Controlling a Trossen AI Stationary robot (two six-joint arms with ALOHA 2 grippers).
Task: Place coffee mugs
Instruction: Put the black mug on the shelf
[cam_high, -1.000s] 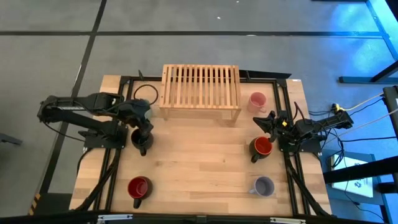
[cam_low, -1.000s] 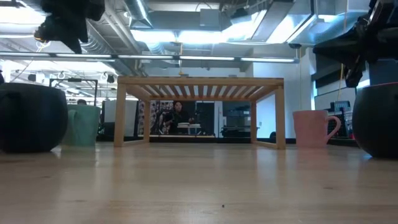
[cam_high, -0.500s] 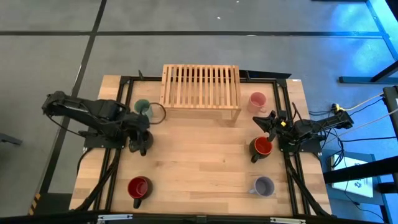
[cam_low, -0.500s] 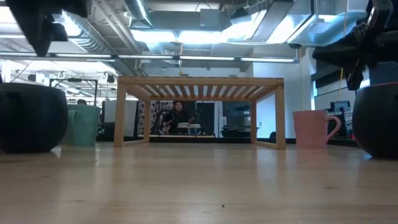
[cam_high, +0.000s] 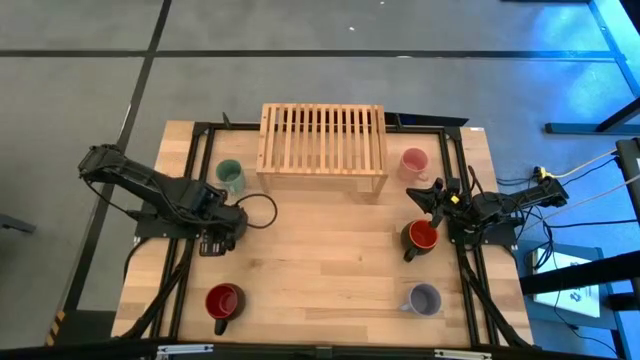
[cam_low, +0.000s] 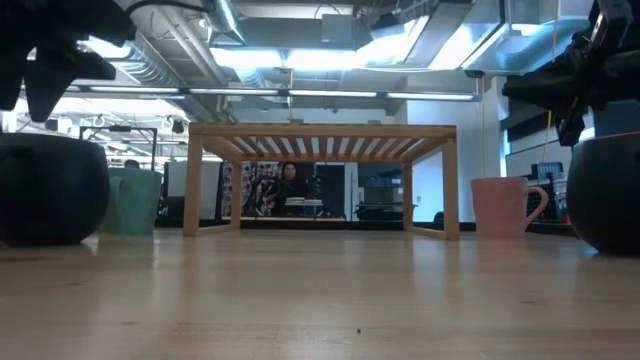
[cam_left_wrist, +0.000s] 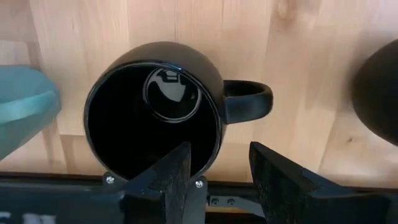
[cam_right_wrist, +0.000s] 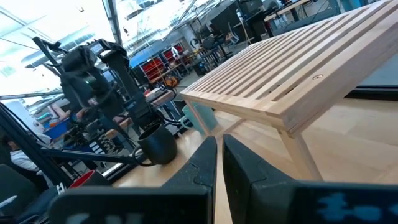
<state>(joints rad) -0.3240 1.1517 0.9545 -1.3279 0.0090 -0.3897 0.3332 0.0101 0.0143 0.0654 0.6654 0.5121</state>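
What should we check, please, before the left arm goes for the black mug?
1. Left gripper open: ok, its fingers stand apart above the black mug.
2. Nothing held by it: ok, the gap between the fingers is free.
3. Black mug upright on the table: ok, its mouth faces up and its handle shows free to one side.
4. Green mug apart from the black mug: ok, a gap shows in the left wrist view.
5. Right gripper out of the way: ok, shut and parked at the table's right side near the orange-red mug.
6. Slatted wooden rack top free: ok, no mug on it.
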